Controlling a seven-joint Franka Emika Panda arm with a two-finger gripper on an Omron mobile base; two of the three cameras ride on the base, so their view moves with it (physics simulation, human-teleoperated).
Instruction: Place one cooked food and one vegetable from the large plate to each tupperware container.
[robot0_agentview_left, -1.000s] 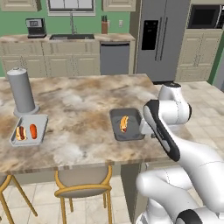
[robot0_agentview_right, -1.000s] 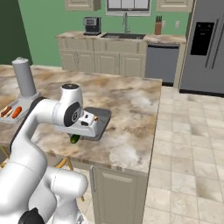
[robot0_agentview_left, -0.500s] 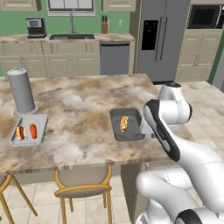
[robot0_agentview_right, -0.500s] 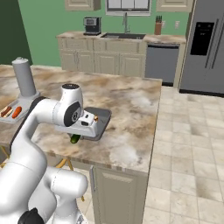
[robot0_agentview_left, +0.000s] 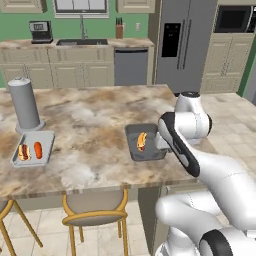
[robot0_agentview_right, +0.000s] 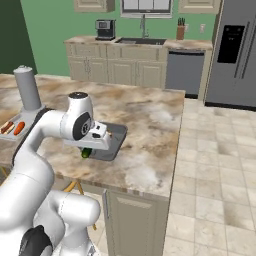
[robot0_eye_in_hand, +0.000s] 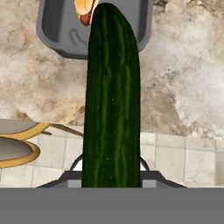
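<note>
The pincer (robot0_agentview_right: 89, 150) is pinching the green cucumber (robot0_eye_in_hand: 113, 100), which sticks straight out from between its tips toward 12 o'clock in the hand view. Past the cucumber's far end sits the dark tray (robot0_eye_in_hand: 54, 26) with one hot dog (robot0_eye_in_hand: 84, 9) in it — the pincer hangs by that tray's near edge. Far off at 9 o'clock on the counter (robot0_agentview_left: 90, 125), the lighter tray (robot0_agentview_left: 31, 151) holds a hot dog (robot0_agentview_left: 23, 152) and the carrot (robot0_agentview_left: 38, 149) side by side.

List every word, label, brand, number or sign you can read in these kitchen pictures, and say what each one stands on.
None: no readable text shows anywhere.
The black coffee maker, the black microwave and the steel fridge's dark dispenser panel bear no legible marks.
The dark green cucumber is unlabelled.
</note>
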